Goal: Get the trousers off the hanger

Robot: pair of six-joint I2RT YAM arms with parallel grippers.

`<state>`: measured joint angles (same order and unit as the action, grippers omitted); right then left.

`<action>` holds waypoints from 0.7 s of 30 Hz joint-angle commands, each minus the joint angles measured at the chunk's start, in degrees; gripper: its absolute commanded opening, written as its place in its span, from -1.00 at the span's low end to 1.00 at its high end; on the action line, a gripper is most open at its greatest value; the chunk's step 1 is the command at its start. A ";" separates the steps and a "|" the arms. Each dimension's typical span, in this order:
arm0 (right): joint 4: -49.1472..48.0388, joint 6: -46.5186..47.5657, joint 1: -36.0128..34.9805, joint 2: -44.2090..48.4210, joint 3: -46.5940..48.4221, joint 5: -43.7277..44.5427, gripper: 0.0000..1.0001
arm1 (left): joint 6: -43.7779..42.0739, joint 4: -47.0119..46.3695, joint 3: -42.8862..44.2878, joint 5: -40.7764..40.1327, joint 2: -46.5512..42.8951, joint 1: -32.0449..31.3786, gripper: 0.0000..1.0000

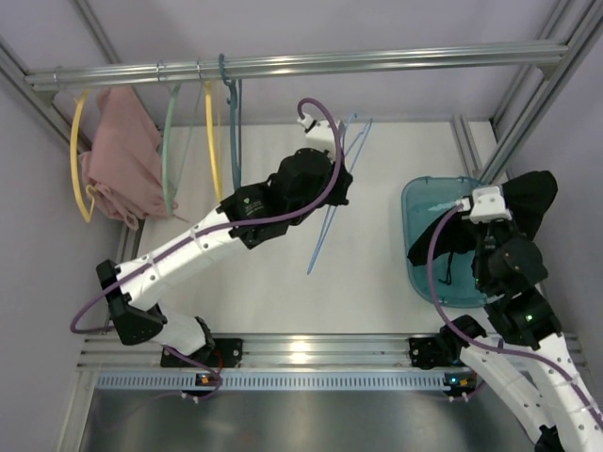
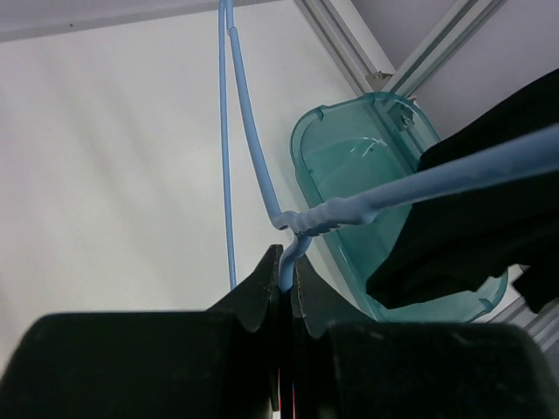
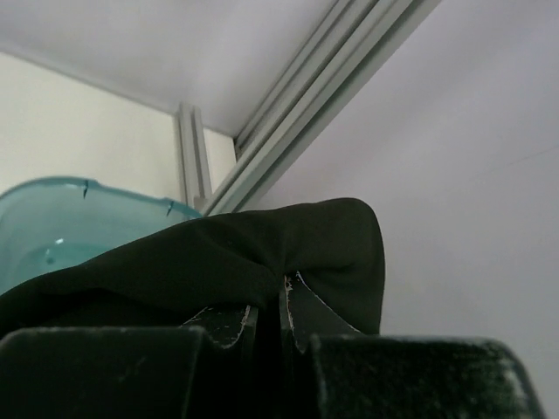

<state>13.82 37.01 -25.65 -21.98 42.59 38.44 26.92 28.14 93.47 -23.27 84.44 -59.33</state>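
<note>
On wrist cam, L gripper pinching hanger

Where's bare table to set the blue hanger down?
Free: white table between the left arm and the teal tub, nearer than the pale-blue hanger. Crowded: rail's left end with hung hangers and pink garment; the tub, with trousers and right claw over it.

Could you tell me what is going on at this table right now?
The left gripper is shut on the neck of the pale blue hanger, holding it up over the middle of the table. The right gripper is shut on the black trousers, which hang over the teal tub on the right. In the top view the trousers look clear of the hanger, so the removal seems done.
</note>
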 commanded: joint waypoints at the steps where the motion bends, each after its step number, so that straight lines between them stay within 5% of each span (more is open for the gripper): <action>1: -5.31 0.96 1.30 -0.61 -2.40 2.69 -1.00 | -0.46 -3.53 1.01 -0.30 -3.93 2.02 -1.00; 14: -0.90 -5.82 1.39 -9.04 -15.43 -7.23 -0.92 | 2.09 -2.74 -0.83 4.81 -8.68 8.09 -1.00; 18: -2.83 -6.51 1.74 -12.38 -15.61 -9.24 -0.72 | 2.09 -2.74 -0.74 4.63 -9.30 9.40 -1.00; 21: -3.98 -8.01 2.09 -16.33 -14.65 -11.87 -0.32 | 2.61 -2.65 -1.01 4.37 -10.09 10.63 -1.00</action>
<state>14.13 31.16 -24.40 -35.29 25.96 31.09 28.69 28.14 92.09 -18.85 77.19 -49.93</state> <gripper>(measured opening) 0.307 0.066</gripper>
